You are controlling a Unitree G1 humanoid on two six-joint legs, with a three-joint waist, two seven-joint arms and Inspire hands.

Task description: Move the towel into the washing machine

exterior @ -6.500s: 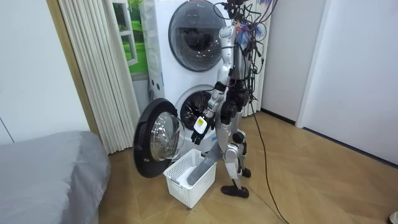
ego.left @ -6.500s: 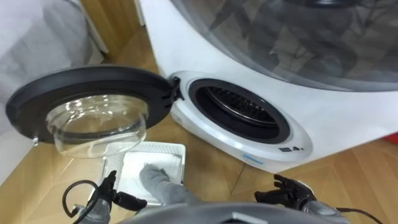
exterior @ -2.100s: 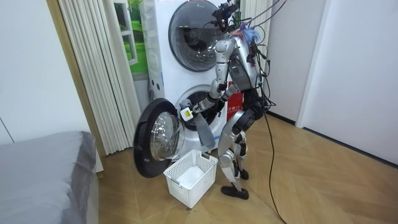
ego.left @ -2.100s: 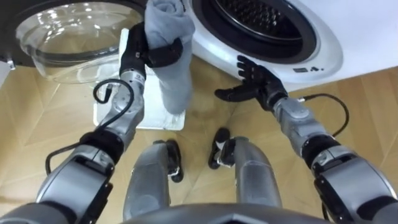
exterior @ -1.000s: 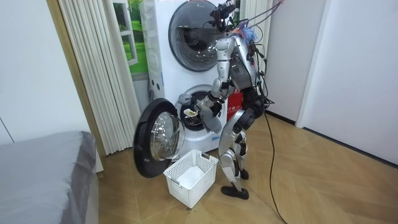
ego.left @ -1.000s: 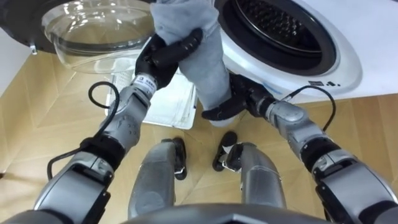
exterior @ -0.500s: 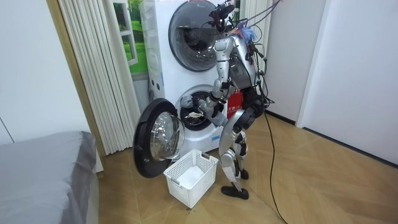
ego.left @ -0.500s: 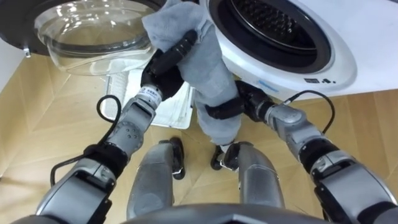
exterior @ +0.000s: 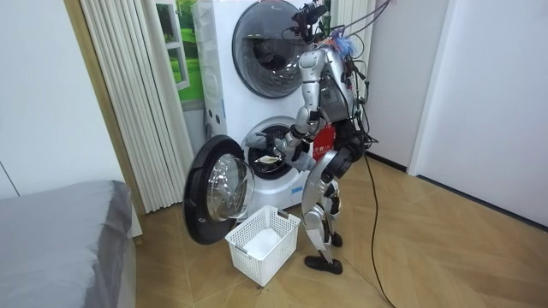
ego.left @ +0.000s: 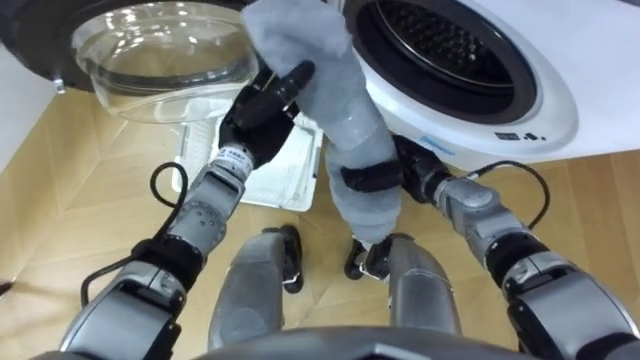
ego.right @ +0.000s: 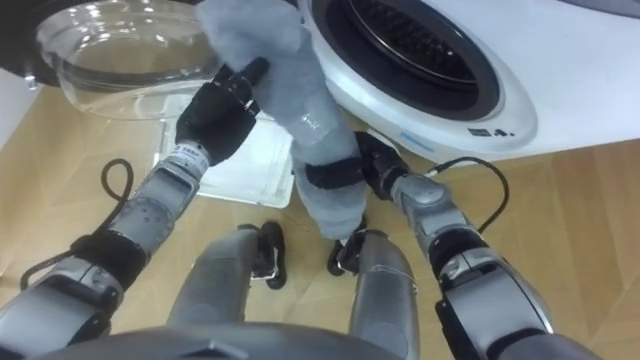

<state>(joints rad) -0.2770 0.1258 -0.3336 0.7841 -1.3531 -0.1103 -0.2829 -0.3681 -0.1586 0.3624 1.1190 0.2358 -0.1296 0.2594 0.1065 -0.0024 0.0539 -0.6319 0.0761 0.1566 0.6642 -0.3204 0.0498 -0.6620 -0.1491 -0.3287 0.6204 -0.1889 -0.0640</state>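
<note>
Opens the curled fingers and thumb of the left hand (ego.left: 262,105) to let go of the upper part of the grey towel (ego.left: 345,95), with the thumb laid across the cloth. Wraps the fingers of the right hand (ego.left: 378,178) round the towel's lower part like a band, pinching it in. Holds the towel with the right hand, near upright, tipped a little to the robot's left at the top, with a free lower end hanging below the right hand, clear of the floor (ego.left: 80,200).

Carries the towel wholly outside the drum, just before the lower left rim of the round opening (ego.left: 440,50) in the white washing machine (ego.left: 540,100).

Noted to the robot's left: the door (ego.left: 150,50), swung wide open, a dark ring round a clear glass bowl. Noted beneath door and towel: a white basket (ego.left: 262,175) on the wooden floor, partly hidden behind the left hand.

In the room view, stands close before the washing machine with both arms raised towards the opening. Also recorded there: a second round-windowed machine (exterior: 257,43) stacked on top, a pale curtain (exterior: 128,94) at the room view's left, and a grey bed (exterior: 60,239) in the lower left corner.
</note>
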